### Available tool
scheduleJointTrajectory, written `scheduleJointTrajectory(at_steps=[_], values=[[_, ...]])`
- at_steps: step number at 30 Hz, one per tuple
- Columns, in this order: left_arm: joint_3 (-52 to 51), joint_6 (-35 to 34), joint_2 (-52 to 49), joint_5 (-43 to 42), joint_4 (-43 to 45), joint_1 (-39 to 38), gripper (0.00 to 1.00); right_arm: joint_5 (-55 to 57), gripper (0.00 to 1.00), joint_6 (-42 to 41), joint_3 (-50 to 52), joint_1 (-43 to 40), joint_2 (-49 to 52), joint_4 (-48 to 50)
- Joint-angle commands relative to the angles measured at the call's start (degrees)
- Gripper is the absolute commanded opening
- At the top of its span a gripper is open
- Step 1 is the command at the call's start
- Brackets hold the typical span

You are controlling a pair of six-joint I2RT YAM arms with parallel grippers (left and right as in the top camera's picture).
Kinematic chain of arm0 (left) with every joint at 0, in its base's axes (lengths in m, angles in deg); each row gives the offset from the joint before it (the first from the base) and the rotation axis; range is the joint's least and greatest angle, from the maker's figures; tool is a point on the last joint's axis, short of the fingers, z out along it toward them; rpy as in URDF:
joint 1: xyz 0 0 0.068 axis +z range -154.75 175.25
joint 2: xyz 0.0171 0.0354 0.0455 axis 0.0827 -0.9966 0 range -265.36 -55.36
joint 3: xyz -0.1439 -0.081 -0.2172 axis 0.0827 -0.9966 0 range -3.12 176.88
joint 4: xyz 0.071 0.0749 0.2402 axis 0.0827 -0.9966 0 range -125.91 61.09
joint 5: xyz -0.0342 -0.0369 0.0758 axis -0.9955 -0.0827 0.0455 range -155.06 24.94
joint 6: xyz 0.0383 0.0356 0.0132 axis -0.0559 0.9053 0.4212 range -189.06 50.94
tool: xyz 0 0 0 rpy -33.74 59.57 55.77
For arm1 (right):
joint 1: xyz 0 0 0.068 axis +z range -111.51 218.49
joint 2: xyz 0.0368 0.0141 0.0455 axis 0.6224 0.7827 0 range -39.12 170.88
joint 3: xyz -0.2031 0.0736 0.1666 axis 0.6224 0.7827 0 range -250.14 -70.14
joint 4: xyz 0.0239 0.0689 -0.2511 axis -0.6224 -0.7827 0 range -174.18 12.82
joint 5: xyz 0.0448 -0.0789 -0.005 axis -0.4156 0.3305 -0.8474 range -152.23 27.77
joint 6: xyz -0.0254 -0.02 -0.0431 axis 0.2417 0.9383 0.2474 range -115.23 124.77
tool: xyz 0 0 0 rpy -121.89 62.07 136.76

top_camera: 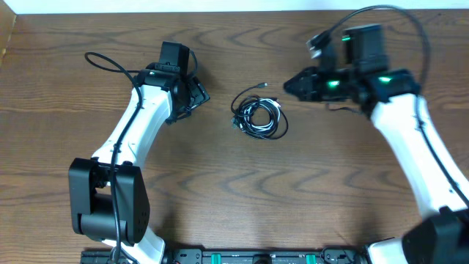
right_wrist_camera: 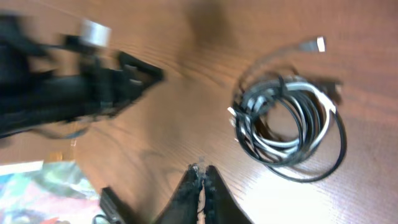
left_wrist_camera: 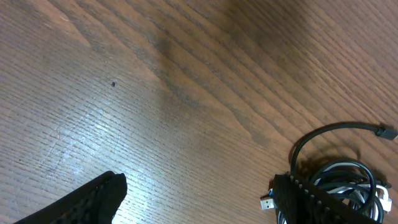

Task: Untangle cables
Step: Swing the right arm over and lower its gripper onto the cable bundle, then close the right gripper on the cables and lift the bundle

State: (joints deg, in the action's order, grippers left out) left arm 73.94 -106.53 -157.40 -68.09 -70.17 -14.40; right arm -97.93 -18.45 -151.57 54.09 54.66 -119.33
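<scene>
1. While my right gripper has its fingers pressed together with nothing between them that I can see, it sits near the cables without touching them.
2. My left gripper is spread wide and empty, low over the table, with the bundle peeking out from behind one finger.
3. From overhead, the cables sit mid-table between both grippers: one tight coil of black and white loops wound together, with a black plug end arcing out on top.
4. Progress-wise, I'd say basically zero. No cord is lying on its own and nothing is pulled out of the coil.
5. So everything's left to do, I reckon: grab a loose end, pin the coil, and draw each cord free.
</scene>
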Motion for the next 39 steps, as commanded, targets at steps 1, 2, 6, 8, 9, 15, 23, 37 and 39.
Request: scheduleJointTrajectory(at_steps=[1,2,6,8,9,15,23,37,39], values=[[-0.46,0.33,-0.72,0.74,0.0,-0.09,0.81,9.92,0.22,-10.43,-0.85,4.37,4.17,0.02],[-0.46,0.33,-0.72,0.74,0.0,-0.09,0.81,11.43,0.32,-12.52,-0.85,5.95,5.97,0.46],[-0.46,0.31,-0.72,0.76,0.0,-0.09,0.81,14.8,0.54,-16.74,-0.85,10.32,12.04,4.85],[-0.46,0.31,-0.72,0.74,0.0,-0.09,0.81,15.98,0.58,-20.04,-0.85,12.17,15.56,7.06],[-0.46,0.31,-0.72,0.74,-0.02,-0.09,0.81,16.06,0.57,-22.4,-0.85,12.85,17.11,7.58],[-0.46,0.31,-0.72,0.74,0.0,-0.09,0.81,17.31,0.59,-29.05,-0.85,14.93,25.27,8.55],[-0.46,0.33,-0.72,0.74,0.0,-0.09,0.81,16.41,0.01,-14.69,-1.11,11.21,28.5,5.66],[-0.46,0.31,-0.72,0.74,0.0,-0.09,0.81,21.55,0.01,22.93,-14.03,4.76,25.68,-14.05],[-0.46,0.31,-0.72,0.74,0.0,-0.09,0.81,26.1,0.01,24.57,-17.03,4.96,25.68,-16.09]])
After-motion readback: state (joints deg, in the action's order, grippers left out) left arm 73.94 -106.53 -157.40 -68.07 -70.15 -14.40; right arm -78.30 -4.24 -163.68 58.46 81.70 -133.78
